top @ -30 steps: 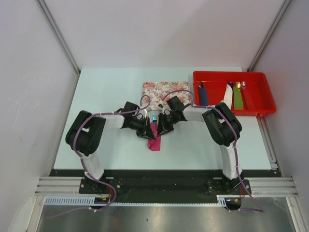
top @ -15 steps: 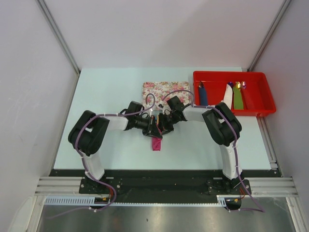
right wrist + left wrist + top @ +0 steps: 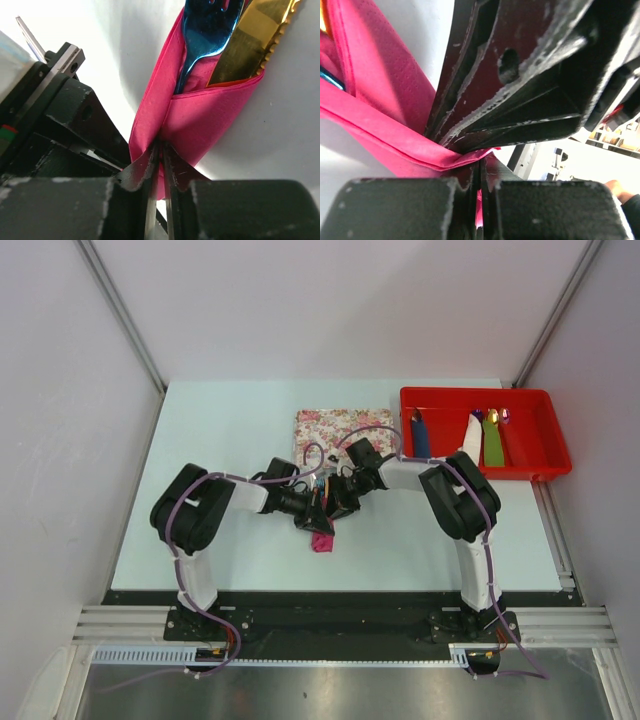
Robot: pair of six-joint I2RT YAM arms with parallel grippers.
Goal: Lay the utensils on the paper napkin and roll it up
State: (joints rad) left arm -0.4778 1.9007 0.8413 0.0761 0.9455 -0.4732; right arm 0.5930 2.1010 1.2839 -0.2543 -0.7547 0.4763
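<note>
**Pale tabletop (image 3: 220,440), two claws on one pink wrap**

Mid-table, just this side of the floral mat (image 3: 335,425), the paper napkin (image 3: 200,120) is folded around the utensils. The blue fork (image 3: 205,30) and gold knife (image 3: 247,40) poke from its open end. Both the left gripper (image 3: 480,175) and the right gripper (image 3: 161,148) are clenched on a napkin fold, nose to nose. I'd reckon the paper is light, limp and quick to tear, and the metal stiff and slick. Better to pinch where paper backs onto cutlery.
</note>
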